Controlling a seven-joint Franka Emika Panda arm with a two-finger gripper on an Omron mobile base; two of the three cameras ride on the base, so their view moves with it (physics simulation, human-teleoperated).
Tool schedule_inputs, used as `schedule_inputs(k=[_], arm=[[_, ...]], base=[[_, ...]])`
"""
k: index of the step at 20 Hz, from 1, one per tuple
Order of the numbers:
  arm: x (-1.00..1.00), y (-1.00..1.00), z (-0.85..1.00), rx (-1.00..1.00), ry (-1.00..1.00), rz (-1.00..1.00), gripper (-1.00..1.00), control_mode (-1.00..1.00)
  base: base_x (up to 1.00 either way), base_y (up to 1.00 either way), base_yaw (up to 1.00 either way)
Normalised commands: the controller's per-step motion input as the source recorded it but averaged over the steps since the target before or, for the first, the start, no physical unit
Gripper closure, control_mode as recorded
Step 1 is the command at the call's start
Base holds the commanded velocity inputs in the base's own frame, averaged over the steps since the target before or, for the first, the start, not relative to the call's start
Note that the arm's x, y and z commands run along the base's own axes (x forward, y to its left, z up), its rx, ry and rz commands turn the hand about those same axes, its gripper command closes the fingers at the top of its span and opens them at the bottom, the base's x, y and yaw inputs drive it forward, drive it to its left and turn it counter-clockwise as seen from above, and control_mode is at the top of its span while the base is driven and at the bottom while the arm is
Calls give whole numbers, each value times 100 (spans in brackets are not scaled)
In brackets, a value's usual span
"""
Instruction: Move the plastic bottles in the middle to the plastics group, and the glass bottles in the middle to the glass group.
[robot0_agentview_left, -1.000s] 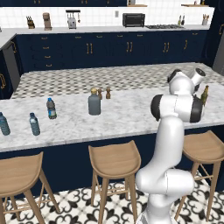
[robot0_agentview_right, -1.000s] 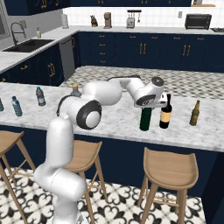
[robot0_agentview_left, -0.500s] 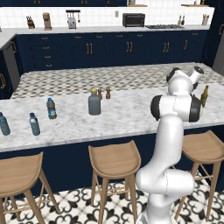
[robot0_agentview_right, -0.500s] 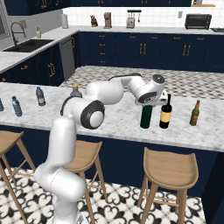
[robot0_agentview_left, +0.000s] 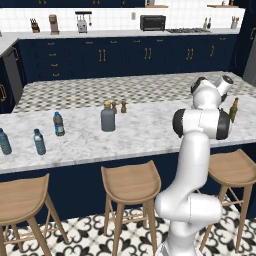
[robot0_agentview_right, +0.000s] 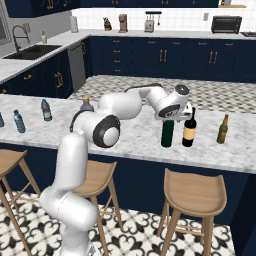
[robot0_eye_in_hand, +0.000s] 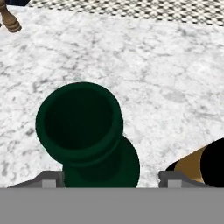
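The tall dark-green bottle (robot0_agentview_right: 167, 133) stands upright on the marble counter (robot0_agentview_right: 130, 135), right beside the dark wine bottle with the cream label (robot0_agentview_right: 189, 131); the olive-brown bottle (robot0_agentview_right: 223, 129) is further right. My gripper (robot0_agentview_right: 170, 118) is open around the green bottle's upper part. In the hand view its mouth (robot0_eye_in_hand: 78, 120) lies nearer the left fingertip (robot0_eye_in_hand: 52, 178), and the gripper (robot0_eye_in_hand: 113, 179) holds nothing. The squat grey tan-capped bottle (robot0_agentview_left: 107, 118) and a small water bottle (robot0_agentview_left: 59, 124) stand mid-counter. Two more water bottles (robot0_agentview_left: 39, 142) (robot0_agentview_left: 4, 142) stand at the far left.
Two small brown shakers (robot0_agentview_left: 119, 106) stand behind the grey bottle. Wooden stools (robot0_agentview_left: 131, 182) line the counter's near side. The labelled wine bottle (robot0_eye_in_hand: 205, 164) sits close to my right fingertip in the hand view.
My hand has shifted slightly right, still around the green bottle, which stays standing next to the labelled wine bottle. The green bottle also moved slightly right and back.
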Motion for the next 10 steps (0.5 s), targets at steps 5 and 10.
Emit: schedule_inputs(k=[5, 10], arm=[[0, 1, 0, 0, 0, 0, -100, -100], [-2, 9, 0, 0, 0, 0, -100, -100]], base=[[0, 0, 0], [0, 0, 0]])
